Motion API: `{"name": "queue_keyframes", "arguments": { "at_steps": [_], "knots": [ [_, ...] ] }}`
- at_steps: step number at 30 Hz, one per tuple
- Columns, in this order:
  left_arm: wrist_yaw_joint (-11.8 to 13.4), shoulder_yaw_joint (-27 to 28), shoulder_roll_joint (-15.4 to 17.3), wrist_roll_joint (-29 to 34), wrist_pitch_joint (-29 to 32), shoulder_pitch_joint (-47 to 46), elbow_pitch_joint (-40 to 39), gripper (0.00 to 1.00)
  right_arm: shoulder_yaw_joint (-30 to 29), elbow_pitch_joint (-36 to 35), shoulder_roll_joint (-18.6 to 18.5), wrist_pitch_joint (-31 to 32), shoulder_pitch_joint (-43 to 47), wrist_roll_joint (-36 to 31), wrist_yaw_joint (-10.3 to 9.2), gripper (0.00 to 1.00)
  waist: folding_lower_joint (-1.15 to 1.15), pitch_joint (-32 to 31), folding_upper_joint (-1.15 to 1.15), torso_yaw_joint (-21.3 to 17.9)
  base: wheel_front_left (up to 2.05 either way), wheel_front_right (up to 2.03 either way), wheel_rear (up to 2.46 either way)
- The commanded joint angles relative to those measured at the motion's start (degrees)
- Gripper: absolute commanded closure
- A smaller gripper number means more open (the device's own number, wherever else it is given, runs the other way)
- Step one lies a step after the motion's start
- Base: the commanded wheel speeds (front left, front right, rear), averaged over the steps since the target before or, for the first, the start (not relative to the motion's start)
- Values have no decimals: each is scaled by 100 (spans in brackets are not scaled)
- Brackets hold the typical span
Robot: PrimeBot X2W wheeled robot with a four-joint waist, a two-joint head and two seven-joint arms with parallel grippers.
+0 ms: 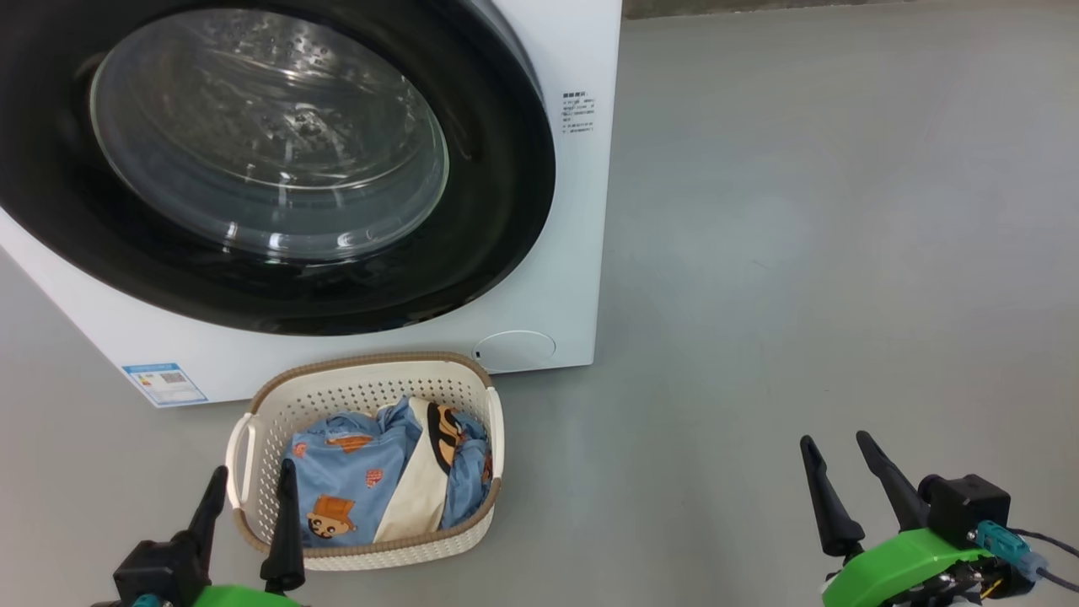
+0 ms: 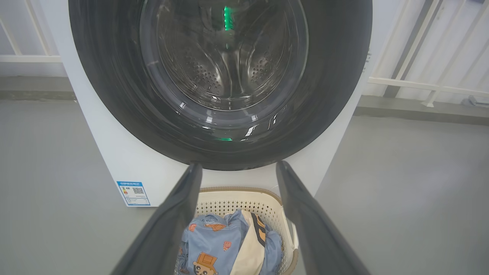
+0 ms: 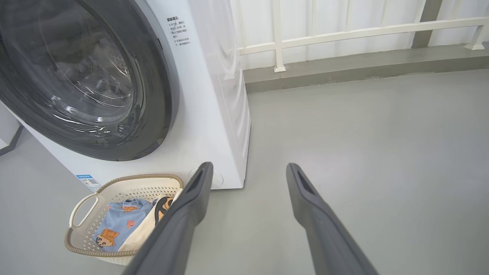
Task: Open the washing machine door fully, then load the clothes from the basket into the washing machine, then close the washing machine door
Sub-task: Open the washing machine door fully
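– Grey floor takes up much of my screen. The large white boxy front-loading washing machine [image 1: 582, 211] stands on the smooth grey floor [image 1: 801, 253], straight ahead of my left gripper [image 1: 254, 469] and off to the left of my right gripper [image 1: 835, 438].

– And its door?

– The door [image 1: 497, 211] is big and round, a glossy black ring around bulging clear glass. It lies shut against the machine's front, beyond and above the left fingertips. I can see the perforated steel drum through the glass.

– Where's the laundry?

– The small cream-white perforated plastic basket [image 1: 362, 364], with its brown woven-look rim, sits on the floor just in front of the machine and right ahead of the left gripper. In my left wrist view it shows between the two fingers. From the right gripper it's well off to the left.

– What's in it?

– The clothes [image 1: 337, 472] are light blue garments printed with orange-brown cartoon figures, with a cream-white piece with a black stripe lying across them. They're all heaped inside the basket.

– And your grippers?

– Both have their long dark fingers spread wide, with nothing between them. The left sits at the basket's near left corner, and I can't tell if a finger touches the rim. The right hangs over bare floor.

– Anything smaller?

– A blue label sticker [image 1: 164, 384] sits ahead and left of the left gripper. A round cap [image 1: 516, 349] sits just past the basket.
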Motion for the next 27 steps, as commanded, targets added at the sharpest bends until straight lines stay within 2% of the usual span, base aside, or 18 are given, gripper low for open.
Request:
{"name": "queue_keyframes", "arguments": {
  "at_steps": [1,2,9,14,19,27],
  "knots": [
    [-6,149,74,-31,-78,-249,-153,0,179,-104,-41,-77,-214,39,48,85,0,20,0,20,0,0,0],
    [-6,140,74,-37,-78,-252,-155,0,196,-94,-43,-77,-245,65,48,100,0,31,0,29,0,0,0],
    [6,70,74,-87,-78,-289,-153,0,370,-4,-71,-77,-563,303,48,100,0,111,0,99,0,0,0],
    [19,3,74,-120,-78,-348,-160,0,524,88,-93,-77,-863,732,48,100,0,203,0,169,0,0,0],
    [29,-57,74,-150,-78,-448,-175,0,693,186,-133,-77,-1226,1443,48,100,0,352,0,248,0,0,0],
    [56,-181,74,-224,-78,-650,-216,0,1160,480,-398,-77,-1980,2680,48,100,0,641,0,398,0,0,0]
  ]
}}
